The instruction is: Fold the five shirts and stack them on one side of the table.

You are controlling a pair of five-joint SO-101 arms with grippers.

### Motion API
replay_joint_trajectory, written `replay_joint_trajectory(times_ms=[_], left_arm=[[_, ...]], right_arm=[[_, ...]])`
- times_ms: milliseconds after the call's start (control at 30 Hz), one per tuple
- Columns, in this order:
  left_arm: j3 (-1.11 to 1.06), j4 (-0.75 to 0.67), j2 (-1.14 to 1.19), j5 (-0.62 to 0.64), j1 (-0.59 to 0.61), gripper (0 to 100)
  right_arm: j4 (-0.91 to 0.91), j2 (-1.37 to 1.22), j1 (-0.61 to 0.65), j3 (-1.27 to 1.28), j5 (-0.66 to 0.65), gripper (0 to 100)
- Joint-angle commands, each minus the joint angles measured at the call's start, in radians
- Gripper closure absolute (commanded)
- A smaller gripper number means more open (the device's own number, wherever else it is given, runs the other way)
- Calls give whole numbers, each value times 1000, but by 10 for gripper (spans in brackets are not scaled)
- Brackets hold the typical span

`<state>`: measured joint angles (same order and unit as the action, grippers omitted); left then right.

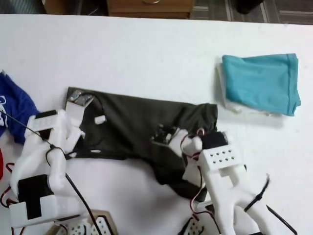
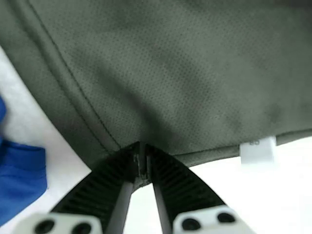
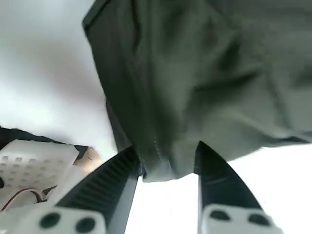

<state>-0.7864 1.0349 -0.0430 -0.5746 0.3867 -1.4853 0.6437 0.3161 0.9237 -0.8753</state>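
The dark green shirt [image 1: 137,127] lies in the middle of the white desk [image 1: 146,54]. It is spread in a long band, but it is not flat: the side near the right arm is bunched and wrinkled.

The left tool [image 1: 78,101] is at the left end of this shirt. In the left wrist view the left tool [image 2: 141,158] is clenched on the hem of the shirt, with the two jaws pressed together and only a thin edge of cloth between them. A small white label [image 2: 258,148] is sewn on the same hem, a little further along.

The right tool [image 1: 164,134] is at the right part of the shirt. In the right wrist view the right tool [image 3: 168,161] has a fold of the cloth between its jaws, but they stand open and do not grip it.

I think only the left arm holds the shirt now.

The teal shirt [image 1: 261,81] is already folded and rests at the far right of the desk on top of a white folded piece [image 1: 222,98]. This looks like the place of the stack.

The blue shirt [image 1: 12,110] waits at the left edge, unfolded, close to the left arm. So the task seems less than half done.
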Motion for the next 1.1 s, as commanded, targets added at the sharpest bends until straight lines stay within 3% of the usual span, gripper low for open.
replay_joint_trajectory(times_ms=[0, 67, 133, 233, 433, 600, 1067], left_arm=[[-7, -21, 8, -5, 6, 974], [-7, -21, 8, -5, 6, 974], [-7, -21, 8, -5, 6, 974], [1, -17, 6, -5, 5, 974], [1, -18, 5, -6, 5, 974], [1, -20, 8, -6, 5, 974], [-1, -21, 8, -6, 5, 974]], right_arm=[[-61, 30, -16, -239, -2, 875], [-12, 15, -65, -368, 29, 920], [122, -25, -128, -427, 158, 990], [254, -180, -186, -462, 279, 978], [243, -512, -211, -634, 290, 979], [243, -555, -206, -697, 290, 979], [252, -680, -45, -588, 290, 979]])
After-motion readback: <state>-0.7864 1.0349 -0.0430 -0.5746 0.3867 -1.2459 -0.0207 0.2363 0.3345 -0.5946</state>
